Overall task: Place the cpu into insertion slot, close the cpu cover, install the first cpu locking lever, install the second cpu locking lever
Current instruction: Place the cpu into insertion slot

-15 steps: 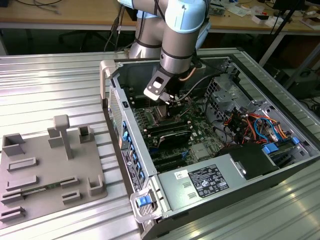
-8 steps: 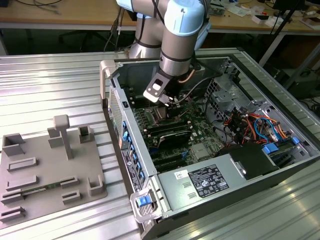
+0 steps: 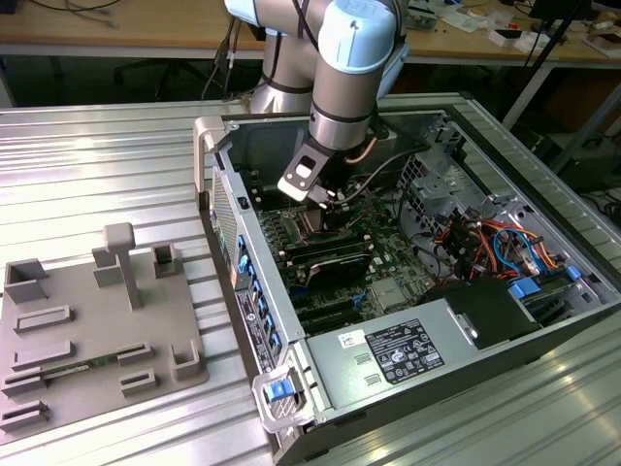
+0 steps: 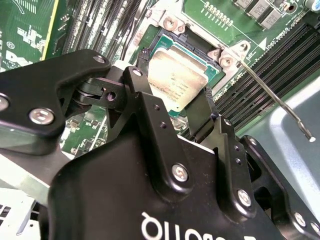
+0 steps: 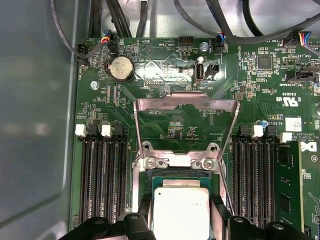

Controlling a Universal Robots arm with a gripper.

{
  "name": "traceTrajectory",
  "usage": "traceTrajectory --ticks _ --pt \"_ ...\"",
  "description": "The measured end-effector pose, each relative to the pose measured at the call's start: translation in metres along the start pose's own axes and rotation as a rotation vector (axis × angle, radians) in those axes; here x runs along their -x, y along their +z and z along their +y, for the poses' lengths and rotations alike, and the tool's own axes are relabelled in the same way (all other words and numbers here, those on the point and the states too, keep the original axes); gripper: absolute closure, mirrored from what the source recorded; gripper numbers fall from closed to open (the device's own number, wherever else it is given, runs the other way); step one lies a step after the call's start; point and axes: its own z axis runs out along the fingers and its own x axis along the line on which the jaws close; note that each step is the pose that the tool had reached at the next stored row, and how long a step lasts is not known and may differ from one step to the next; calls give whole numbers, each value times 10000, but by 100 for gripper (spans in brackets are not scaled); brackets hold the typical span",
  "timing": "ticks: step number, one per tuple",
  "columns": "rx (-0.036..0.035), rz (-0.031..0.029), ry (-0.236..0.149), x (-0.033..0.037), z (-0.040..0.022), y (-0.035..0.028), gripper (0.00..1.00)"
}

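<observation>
In both wrist views my gripper has a black finger against each side of the cpu, whose silver-grey top faces up. The cpu lies in or just over the insertion slot, a dark socket with a silver rim on the green board. The cpu cover, a silver frame with a cut-out centre, stands swung open behind the slot. A thin silver locking lever sticks out free beside the slot. In the exterior view the gripper reaches down into the open computer case.
Long black memory slots flank the socket on both sides. Cables and a drive bay fill the case toward the exterior view's right. A grey parts holder lies on the ribbed metal table at the exterior view's left.
</observation>
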Motion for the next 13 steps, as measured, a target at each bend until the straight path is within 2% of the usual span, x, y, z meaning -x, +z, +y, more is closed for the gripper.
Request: traceTrajectory --ticks 13 --pt "-2 -2 -1 -9 8 29 45"
